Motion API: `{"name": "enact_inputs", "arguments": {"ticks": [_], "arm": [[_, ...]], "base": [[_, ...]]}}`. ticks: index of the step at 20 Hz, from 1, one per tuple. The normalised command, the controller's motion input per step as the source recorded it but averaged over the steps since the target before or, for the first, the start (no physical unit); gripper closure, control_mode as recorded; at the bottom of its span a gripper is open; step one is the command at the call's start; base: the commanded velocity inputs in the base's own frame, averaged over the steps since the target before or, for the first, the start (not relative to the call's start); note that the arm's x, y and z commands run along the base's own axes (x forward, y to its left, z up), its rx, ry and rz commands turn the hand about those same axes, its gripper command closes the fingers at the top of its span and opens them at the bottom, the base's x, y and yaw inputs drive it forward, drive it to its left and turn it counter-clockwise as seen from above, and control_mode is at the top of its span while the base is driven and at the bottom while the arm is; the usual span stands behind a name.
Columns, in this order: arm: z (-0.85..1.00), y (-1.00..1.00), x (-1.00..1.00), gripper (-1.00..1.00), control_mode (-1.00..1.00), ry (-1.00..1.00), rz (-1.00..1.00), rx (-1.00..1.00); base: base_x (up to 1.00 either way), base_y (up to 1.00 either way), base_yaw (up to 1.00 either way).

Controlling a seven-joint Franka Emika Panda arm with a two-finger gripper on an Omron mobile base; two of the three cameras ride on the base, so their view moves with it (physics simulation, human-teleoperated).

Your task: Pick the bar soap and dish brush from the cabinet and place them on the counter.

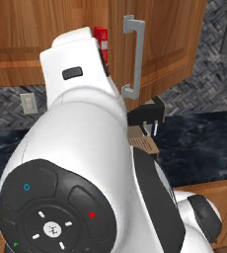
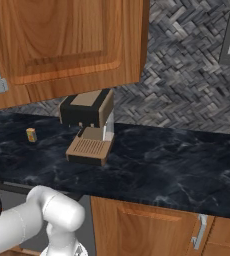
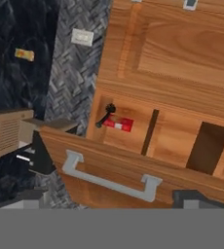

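Note:
The cabinet (image 3: pixel 182 53) hangs with its door (image 3: pixel 109 160) swung open. On its floor, the black dish brush (image 3: pixel 105 115) leans by the side wall. Touching the brush is a red piece with a pale middle (image 3: pixel 120 124); it is too small to tell whether it is the bar soap or a box. In the left base view a tall red box (image 1: pixel 101 42) shows past the arm, inside the cabinet (image 1: pixel 31 29). My gripper (image 3: pixel 111 198) is open, empty, and in front of the door handle (image 3: pixel 109 177), short of the shelf. The black counter (image 2: pixel 162 165) runs below.
A brown and black coffee machine (image 2: pixel 89 130) stands on the counter under the cabinet. A tiny orange-yellow block (image 2: pixel 31 134) lies to its left. A wall outlet (image 1: pixel 27 103) sits on the herringbone backsplash. The open door with its grey handle (image 1: pixel 135 59) juts out beside my arm.

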Motion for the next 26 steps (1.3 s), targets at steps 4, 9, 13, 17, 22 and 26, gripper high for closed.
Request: {"name": "enact_inputs", "arguments": {"ticks": [4,9,13,17,22,26], "arm": [[-0.08,0.0,0.2,-1.0,-1.0,-0.13,-0.21,-0.04],[0.0,0.0,0.19,-1.0,-1.0,-0.17,-0.22,-0.06],[-0.08,0.0,0.17,-1.0,-1.0,-0.19,-0.2,-0.07],[-0.25,0.0,0.24,-1.0,-1.0,-0.21,-0.18,-0.05],[-0.47,0.03,0.45,-1.0,-1.0,-0.16,-0.17,-0.04],[-0.2,0.03,0.5,-1.0,-1.0,-0.12,-0.15,-0.01]], "base": [[0.0,0.0,0.0],[0.0,0.0,0.0],[0.0,0.0,0.0],[0.0,0.0,0.0],[0.0,0.0,0.0],[0.0,0.0,0.0]]}}
